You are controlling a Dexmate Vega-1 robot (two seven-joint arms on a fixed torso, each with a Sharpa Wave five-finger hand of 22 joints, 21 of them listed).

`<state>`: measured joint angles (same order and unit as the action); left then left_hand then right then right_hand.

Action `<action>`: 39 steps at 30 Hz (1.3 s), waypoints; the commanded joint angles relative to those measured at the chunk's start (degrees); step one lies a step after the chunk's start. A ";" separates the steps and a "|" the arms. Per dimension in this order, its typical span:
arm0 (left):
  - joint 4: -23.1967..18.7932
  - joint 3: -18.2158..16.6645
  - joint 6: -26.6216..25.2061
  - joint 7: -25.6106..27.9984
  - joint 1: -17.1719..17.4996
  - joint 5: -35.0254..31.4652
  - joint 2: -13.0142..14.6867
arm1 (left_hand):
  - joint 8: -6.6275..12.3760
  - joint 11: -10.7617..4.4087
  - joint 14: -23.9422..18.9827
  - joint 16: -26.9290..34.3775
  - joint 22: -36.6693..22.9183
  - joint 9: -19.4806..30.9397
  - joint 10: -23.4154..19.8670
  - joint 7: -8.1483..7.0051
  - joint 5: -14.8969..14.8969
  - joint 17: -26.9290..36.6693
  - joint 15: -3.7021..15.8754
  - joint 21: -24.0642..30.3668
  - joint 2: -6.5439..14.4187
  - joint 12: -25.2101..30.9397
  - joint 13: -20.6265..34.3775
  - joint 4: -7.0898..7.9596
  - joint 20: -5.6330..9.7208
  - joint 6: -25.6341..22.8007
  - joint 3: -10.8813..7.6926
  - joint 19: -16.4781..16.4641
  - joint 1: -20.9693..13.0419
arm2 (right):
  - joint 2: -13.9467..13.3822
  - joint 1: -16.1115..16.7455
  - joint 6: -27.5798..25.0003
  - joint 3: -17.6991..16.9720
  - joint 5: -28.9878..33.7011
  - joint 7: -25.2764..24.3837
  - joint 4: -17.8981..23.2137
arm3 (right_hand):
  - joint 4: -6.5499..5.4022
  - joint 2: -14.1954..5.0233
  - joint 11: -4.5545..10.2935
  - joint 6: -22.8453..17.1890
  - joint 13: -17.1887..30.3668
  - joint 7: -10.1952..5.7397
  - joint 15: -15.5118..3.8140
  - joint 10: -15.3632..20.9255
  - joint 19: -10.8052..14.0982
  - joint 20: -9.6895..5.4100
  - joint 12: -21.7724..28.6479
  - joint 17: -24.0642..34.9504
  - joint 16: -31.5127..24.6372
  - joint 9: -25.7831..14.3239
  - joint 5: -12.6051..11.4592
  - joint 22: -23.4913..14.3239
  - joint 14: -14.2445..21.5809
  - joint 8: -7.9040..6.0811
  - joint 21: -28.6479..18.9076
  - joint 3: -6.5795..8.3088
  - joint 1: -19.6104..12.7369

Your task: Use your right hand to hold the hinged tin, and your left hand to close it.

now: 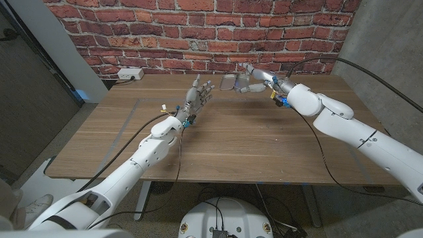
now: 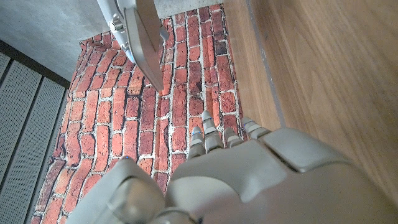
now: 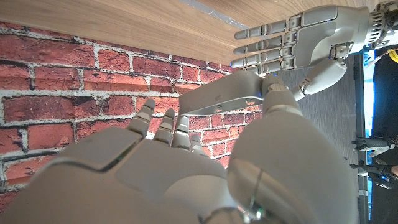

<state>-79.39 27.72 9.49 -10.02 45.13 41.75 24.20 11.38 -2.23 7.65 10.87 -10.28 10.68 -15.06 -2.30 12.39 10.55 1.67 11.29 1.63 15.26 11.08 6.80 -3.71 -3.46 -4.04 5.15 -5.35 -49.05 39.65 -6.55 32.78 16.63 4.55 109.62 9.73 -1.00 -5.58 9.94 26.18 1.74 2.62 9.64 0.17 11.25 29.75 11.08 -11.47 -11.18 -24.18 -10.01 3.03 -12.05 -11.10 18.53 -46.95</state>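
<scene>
Right hand [image 1: 254,84] has the small grey hinged metal tin [image 1: 229,82] pinched at one end, thumb against fingers, and it's holding it up off the wooden table [image 1: 225,145], out toward the red brick wall [image 1: 198,30] at the far edge. In the right wrist view the tin [image 3: 221,96] looks like a flat silvery slab seen edge-on, with the thumb tip clamped on its corner. I can tell from the head view that the lid is open, not shut; the two halves are spread side by side.

Left hand [image 1: 199,96] is empty, fingers straight and a bit spread, raised just beside the tin on the side away from the right hand, near it but not touching. From the left wrist view the tin [image 2: 142,37] sits ahead of the fingertips [image 2: 208,124] with brick showing between them.

So I'd say the hold part is done and we're at the closing approach. Next move probably needs the left hand to come across onto the lid's face and press it toward the base, while the right keeps its pinch firm so the tin doesn't twist or slip out.
</scene>
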 commanded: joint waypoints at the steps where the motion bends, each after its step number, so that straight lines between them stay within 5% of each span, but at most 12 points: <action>1: -0.35 0.68 -2.36 -3.66 -0.13 3.79 -1.56 | -0.08 -0.59 -0.36 0.71 -0.20 0.05 -3.54 -0.32 0.51 0.06 -0.33 0.16 0.78 0.82 0.13 0.22 -0.14 0.60 0.34 0.57 -0.15 | -0.08 -0.99 1.99 0.41 2.27 0.29 -0.36 | -0.86 -0.34 8.98 7.00 0.24 -0.22 -0.22 9.08 -0.15 0.43 2.99 0.09 -0.20 -0.21 -0.39 -0.08 0.32 -0.11 0.15 1.40 -0.10; 22: 1.14 -0.99 -3.15 -7.99 -0.18 10.07 -4.71 | -0.70 -1.14 -1.37 0.97 -0.22 0.01 -4.66 -0.20 0.51 0.02 -0.02 0.44 1.03 0.26 0.11 0.15 -0.56 3.47 0.51 -0.07 -0.38 | 0.76 -1.41 2.61 1.95 4.95 2.69 -1.68 | -0.73 0.03 9.37 7.33 1.08 0.41 -0.86 9.35 0.08 0.33 3.66 0.02 -0.03 -0.20 -1.60 -0.07 0.53 0.17 0.07 1.79 -0.07; 25: 0.89 -1.12 -3.16 -7.74 0.02 10.18 -4.73 | -0.96 -1.27 -1.42 0.95 -0.22 0.00 -4.74 -0.69 0.51 0.02 0.03 0.44 1.07 0.11 0.11 0.14 -0.56 4.41 0.54 -0.09 -0.42 | 0.76 -1.49 2.43 2.07 5.56 2.79 -1.66 | -0.44 0.68 9.23 8.54 1.61 0.40 2.17 9.78 1.25 0.43 4.19 -0.36 -0.35 -0.20 -2.22 -0.01 2.33 0.62 -0.25 1.86 -0.49; 39: -0.46 -1.57 -2.64 -7.62 0.76 10.28 -4.14 | -0.64 -1.69 -1.58 0.91 -0.23 -0.06 -5.60 -0.98 0.51 0.02 -0.05 0.46 1.18 -0.16 0.12 0.14 -0.55 4.91 0.70 -0.18 -0.49 | 1.39 -2.40 -0.24 3.82 10.76 3.34 -2.15 | -0.73 1.83 8.94 11.21 2.24 0.11 2.80 12.34 2.56 0.66 5.38 -0.74 -0.43 -0.20 -2.90 0.04 3.92 1.23 -0.37 1.43 -0.06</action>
<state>-78.87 26.56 6.43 -17.76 45.33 51.65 19.74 10.40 -4.08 6.43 11.53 -10.26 10.68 -20.04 -3.18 12.39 10.39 1.52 11.28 3.27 15.22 11.04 6.80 -4.01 2.05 -3.56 4.83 -5.66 -48.18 37.77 -5.26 35.59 24.33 7.67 108.05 10.28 0.45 -6.63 9.94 28.14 1.74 5.27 10.68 1.99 11.76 33.08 10.39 -11.47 -11.20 -26.72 -9.85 5.87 -10.99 -11.09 19.08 -46.86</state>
